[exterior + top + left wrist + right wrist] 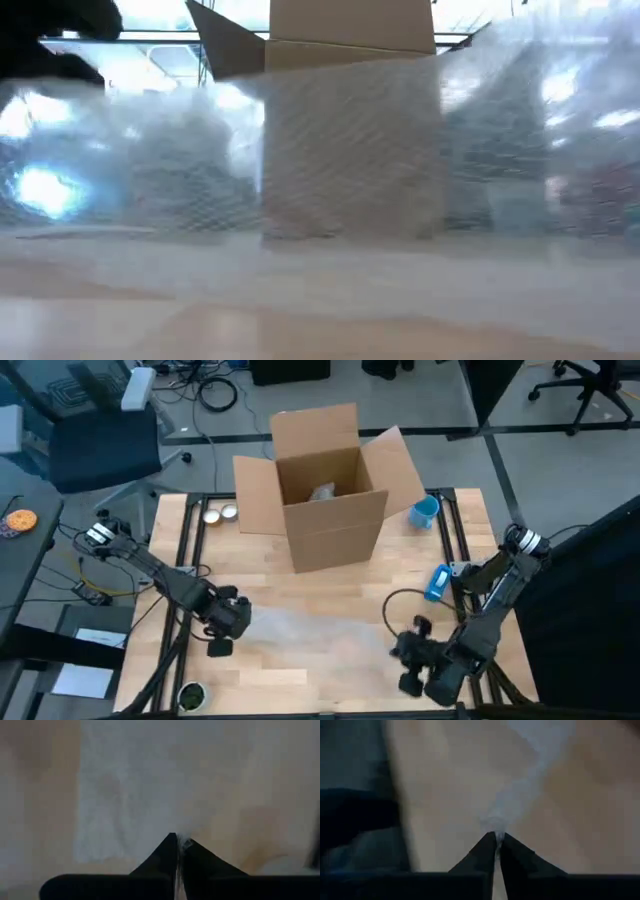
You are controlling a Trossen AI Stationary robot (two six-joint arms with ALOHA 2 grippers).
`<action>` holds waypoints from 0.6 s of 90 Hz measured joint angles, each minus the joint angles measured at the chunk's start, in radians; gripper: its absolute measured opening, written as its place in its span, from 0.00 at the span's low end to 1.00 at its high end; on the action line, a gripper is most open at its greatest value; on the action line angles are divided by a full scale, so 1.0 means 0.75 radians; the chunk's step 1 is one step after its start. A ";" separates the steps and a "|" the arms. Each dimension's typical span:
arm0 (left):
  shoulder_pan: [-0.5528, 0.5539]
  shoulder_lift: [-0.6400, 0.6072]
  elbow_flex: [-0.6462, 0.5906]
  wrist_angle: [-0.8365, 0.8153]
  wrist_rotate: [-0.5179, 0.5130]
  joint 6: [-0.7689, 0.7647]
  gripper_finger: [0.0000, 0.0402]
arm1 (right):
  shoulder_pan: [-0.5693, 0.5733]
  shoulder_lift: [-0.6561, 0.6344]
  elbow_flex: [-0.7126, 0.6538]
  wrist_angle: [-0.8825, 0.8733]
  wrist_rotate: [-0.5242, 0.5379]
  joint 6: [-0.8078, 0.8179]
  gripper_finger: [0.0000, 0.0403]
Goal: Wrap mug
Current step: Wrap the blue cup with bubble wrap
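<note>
Early stage: both the left end effector (232,618) and right end effector (412,650) pinch the wrap (320,630) closed (spread on the bench (330,585)); the mug (424,512) waits unwrapped at 2 o'clock.

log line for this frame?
left gripper: shut on wrap | right gripper: shut on wrap | mug: beside box, unwrapped

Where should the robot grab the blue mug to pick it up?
Probably across the rim, from above. The blue mug seems to stand upright beside the cardboard box, opening facing up, so one finger could go inside, one outside. Both the left gripper and right gripper are busy pinching the bubble wrap.
</note>
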State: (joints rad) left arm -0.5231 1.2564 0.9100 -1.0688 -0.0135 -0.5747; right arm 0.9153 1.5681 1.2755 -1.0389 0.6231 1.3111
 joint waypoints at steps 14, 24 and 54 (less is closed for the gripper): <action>0.108 -0.001 0.000 0.067 -0.018 0.170 0.00 | -0.062 0.000 -0.048 -0.179 -0.049 0.101 0.00; 0.193 -0.001 0.000 0.168 0.036 0.327 0.00 | -0.133 0.000 -0.118 -0.175 -0.137 0.101 0.00; 0.384 0.000 0.000 0.198 0.371 0.488 0.00 | -0.282 0.000 -0.271 -0.107 -0.255 0.035 0.09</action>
State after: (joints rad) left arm -0.2348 1.2564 0.9100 -0.9203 0.2649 -0.2089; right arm 0.7039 1.5681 1.0721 -1.1192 0.4317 1.3374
